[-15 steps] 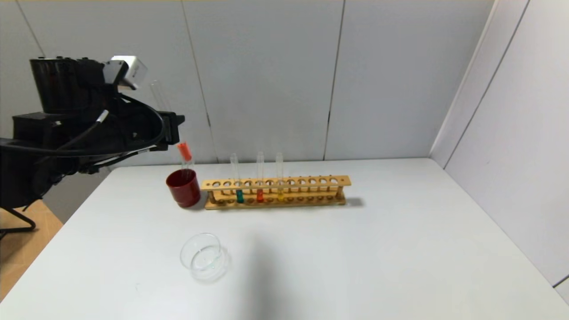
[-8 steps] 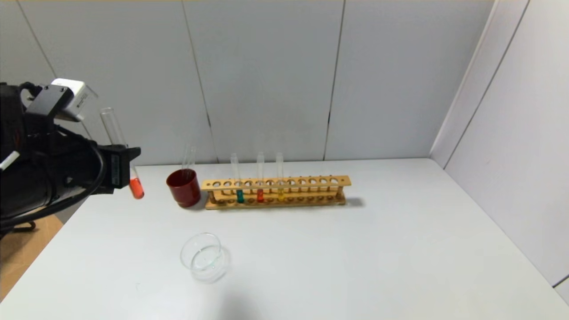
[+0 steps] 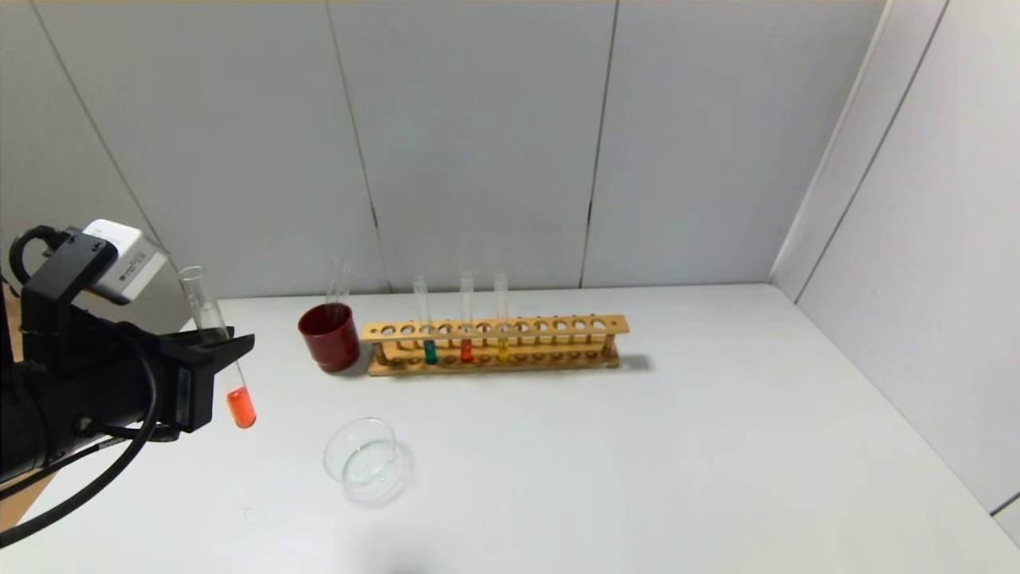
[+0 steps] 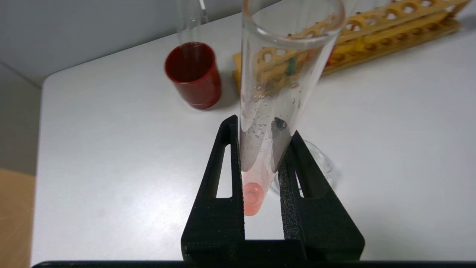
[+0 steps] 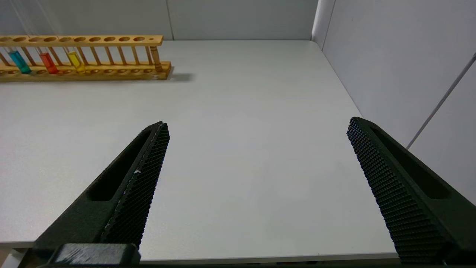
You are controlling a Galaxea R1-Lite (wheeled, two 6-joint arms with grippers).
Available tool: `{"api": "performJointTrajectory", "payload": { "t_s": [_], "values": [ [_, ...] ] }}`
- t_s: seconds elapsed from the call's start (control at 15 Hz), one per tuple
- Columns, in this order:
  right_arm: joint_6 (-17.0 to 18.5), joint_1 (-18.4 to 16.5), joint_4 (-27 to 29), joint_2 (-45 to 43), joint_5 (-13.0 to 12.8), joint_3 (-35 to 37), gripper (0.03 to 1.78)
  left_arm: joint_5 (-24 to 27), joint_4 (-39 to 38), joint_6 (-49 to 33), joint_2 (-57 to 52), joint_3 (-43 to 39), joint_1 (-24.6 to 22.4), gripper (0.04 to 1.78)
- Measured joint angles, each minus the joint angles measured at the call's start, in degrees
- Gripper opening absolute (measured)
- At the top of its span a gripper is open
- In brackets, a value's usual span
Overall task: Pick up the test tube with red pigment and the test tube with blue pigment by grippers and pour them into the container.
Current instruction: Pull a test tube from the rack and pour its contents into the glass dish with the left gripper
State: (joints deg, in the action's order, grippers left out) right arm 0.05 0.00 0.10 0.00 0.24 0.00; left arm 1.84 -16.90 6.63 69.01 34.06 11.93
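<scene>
My left gripper (image 3: 215, 351) is shut on the test tube with red pigment (image 3: 241, 408) and holds it nearly upright above the table's left side, left of and a little behind the clear glass container (image 3: 362, 462). In the left wrist view the black fingers (image 4: 232, 156) clamp the tube (image 4: 253, 195), and part of the container (image 4: 323, 163) shows behind one finger. The test tube with blue pigment (image 3: 429, 351) stands in the wooden rack; it also shows in the right wrist view (image 5: 19, 62). My right gripper (image 5: 256, 126) is open and empty over the table's near right edge.
The wooden rack (image 3: 494, 344) stands at the back middle and also holds a darker red tube (image 3: 466, 349) and a yellow tube (image 3: 502, 348). A dark red cup (image 3: 329, 337) with an empty clear tube stands left of the rack. Grey walls close the back and right.
My left gripper has carried the red tube from above the dark red cup to the left and down, toward the near side. The tube stays upright. Nothing else has moved.
</scene>
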Motion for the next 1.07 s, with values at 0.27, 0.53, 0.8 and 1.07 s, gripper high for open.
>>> {"api": "performJointTrajectory", "payload": {
  "t_s": [0.27,0.53,0.8,1.07],
  "values": [
    [-0.02,0.0,0.0,0.0,0.0,0.0,1.75,6.91,-0.02,2.84,0.0,-2.47,-0.01,0.32],
    [0.0,0.0,0.0,0.0,0.0,0.0,1.75,9.35,-0.02,8.61,2.1,-3.44,-1.49,0.32],
    [0.0,0.0,0.0,0.0,0.0,0.0,1.75,14.45,-3.66,18.25,8.57,-2.51,-9.16,0.32],
    [-0.02,0.0,0.0,0.0,0.0,0.0,1.75,28.5,-15.1,30.0,17.09,-3.58,-16.47,0.32]
  ]
}}
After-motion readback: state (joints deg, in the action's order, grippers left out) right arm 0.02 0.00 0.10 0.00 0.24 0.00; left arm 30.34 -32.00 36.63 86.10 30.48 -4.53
